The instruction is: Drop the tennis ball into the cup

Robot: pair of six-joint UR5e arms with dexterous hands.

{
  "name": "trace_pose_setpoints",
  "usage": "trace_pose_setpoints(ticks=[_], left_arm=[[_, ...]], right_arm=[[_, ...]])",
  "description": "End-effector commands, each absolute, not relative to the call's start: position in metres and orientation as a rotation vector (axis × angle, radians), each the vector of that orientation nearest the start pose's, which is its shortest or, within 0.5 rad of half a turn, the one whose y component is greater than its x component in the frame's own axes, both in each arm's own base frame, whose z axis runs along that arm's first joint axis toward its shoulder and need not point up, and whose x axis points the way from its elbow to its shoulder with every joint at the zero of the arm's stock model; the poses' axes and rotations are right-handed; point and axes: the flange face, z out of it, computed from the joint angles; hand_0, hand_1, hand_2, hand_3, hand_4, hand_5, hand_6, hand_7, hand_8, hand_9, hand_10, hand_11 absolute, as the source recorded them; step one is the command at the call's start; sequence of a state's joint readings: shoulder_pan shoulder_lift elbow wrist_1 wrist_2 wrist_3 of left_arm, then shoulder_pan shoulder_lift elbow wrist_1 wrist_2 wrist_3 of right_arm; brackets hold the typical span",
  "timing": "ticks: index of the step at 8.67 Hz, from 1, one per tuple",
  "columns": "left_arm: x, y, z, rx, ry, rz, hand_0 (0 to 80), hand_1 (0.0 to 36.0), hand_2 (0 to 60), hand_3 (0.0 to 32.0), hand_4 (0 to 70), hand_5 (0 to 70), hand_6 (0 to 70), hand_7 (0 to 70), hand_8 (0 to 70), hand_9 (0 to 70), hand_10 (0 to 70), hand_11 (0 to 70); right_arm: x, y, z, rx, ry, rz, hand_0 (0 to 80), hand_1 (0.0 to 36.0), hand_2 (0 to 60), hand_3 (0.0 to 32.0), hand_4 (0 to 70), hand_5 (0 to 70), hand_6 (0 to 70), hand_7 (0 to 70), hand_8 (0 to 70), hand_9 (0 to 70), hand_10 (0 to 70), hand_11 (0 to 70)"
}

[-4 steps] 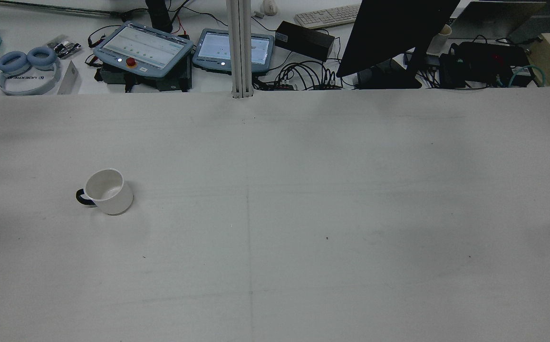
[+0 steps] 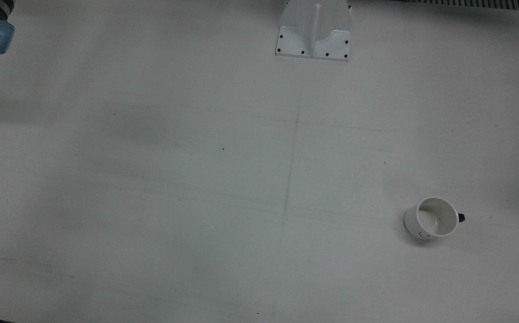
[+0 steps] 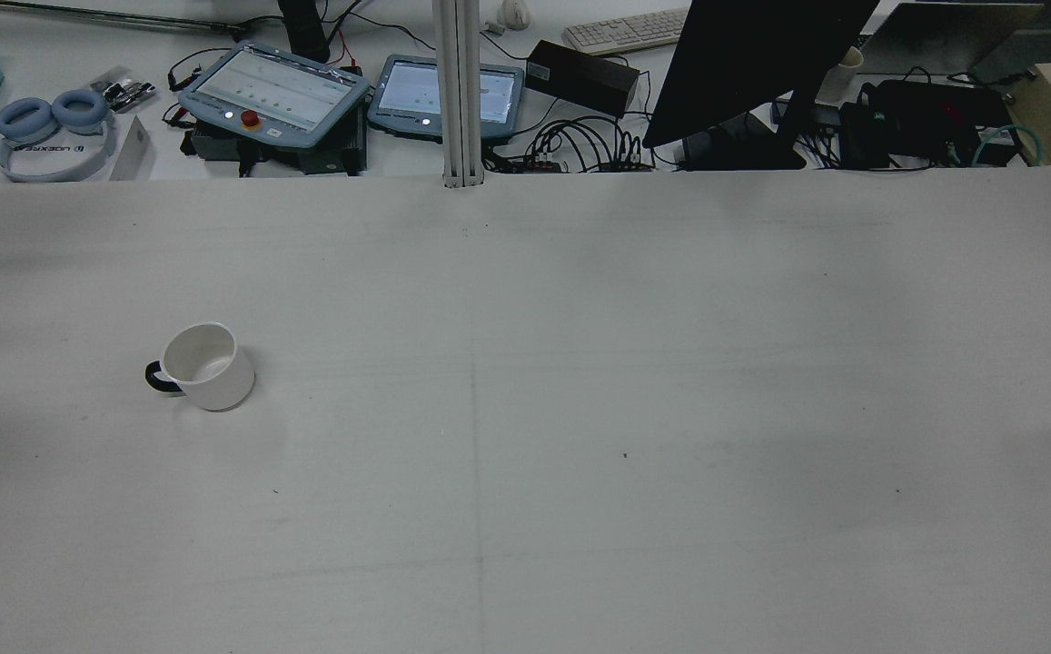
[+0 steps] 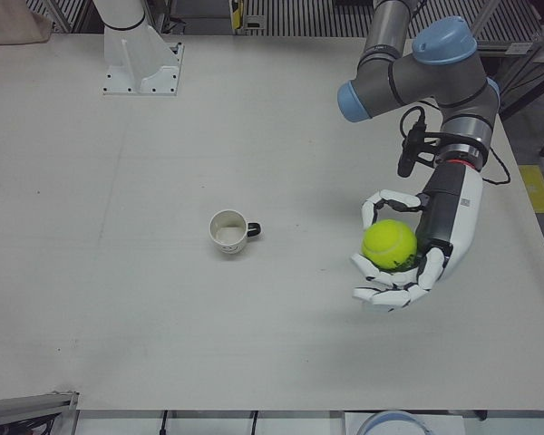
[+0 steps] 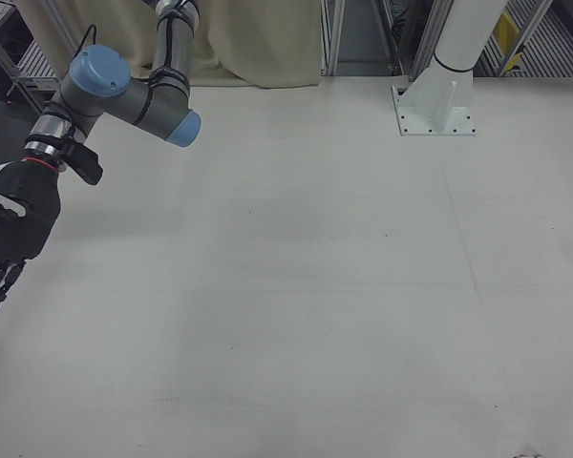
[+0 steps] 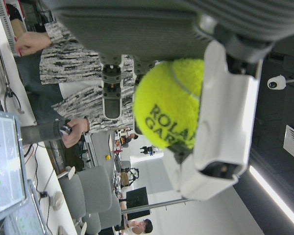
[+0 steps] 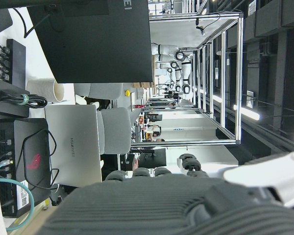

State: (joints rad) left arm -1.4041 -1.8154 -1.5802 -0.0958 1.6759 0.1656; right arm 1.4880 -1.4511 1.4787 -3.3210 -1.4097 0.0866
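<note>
My left hand (image 4: 408, 249) hovers above the tabletop (image 4: 163, 299), palm turned sideways toward the cup, close to the tabletop's edge on my left side. Its fingers (image 4: 381, 292) curl around the tennis ball (image 4: 390, 245), cradling it against the palm; in the left hand view the ball (image 6: 171, 105) sits pressed between the palm housing and a white finger segment (image 6: 220, 127), with dark lettering visible on its felt. The cup (image 4: 228, 232) stands upright on the tabletop, well apart from the ball and from my left hand, with its dark handle (image 4: 253, 230) pointing toward that hand. In the front view the cup (image 2: 432, 219) is on my left half of the tabletop, nearer the operators' edge than the pedestal (image 2: 314, 29); in the rear view it (image 3: 207, 366) shows an empty white interior. My right hand (image 5: 8, 239) hangs at the tabletop's edge on my right side, its fingers extended downward and holding nothing; how far they are spread, I cannot tell.
</note>
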Motion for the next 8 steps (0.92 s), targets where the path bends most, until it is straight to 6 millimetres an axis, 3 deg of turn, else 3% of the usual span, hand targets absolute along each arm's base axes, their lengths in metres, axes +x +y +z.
trace_pose_setpoints(ticks=[1,4,6,8], left_arm=[[0.106,-0.586,0.506,-0.375,2.279,-1.432,80.0,36.0,60.0,5.2,12.7,31.6,70.0,54.6,33.2,33.2,16.0,27.6],[0.197,-0.566,0.5,-0.523,2.21,-1.348,74.2,36.0,60.0,8.2,5.3,27.9,70.0,50.8,30.7,30.5,15.8,26.8],[0.26,-0.543,0.504,-0.608,2.17,-1.326,73.6,36.0,60.0,7.6,6.0,25.5,65.8,53.4,29.4,31.1,16.2,27.3],[0.283,-0.531,0.509,-0.644,2.142,-1.321,69.2,36.0,60.0,8.2,4.8,23.7,60.9,54.1,28.5,31.2,16.3,27.3]], right_arm=[[0.105,-0.535,0.687,-0.017,1.981,-2.297,0.0,0.0,0.0,0.0,0.0,0.0,0.0,0.0,0.0,0.0,0.0,0.0],[0.105,-0.535,0.688,-0.016,1.98,-2.299,0.0,0.0,0.0,0.0,0.0,0.0,0.0,0.0,0.0,0.0,0.0,0.0],[0.105,-0.535,0.689,-0.018,1.978,-2.3,0.0,0.0,0.0,0.0,0.0,0.0,0.0,0.0,0.0,0.0,0.0,0.0],[0.105,-0.535,0.689,-0.016,1.978,-2.301,0.0,0.0,0.0,0.0,0.0,0.0,0.0,0.0,0.0,0.0,0.0,0.0]])
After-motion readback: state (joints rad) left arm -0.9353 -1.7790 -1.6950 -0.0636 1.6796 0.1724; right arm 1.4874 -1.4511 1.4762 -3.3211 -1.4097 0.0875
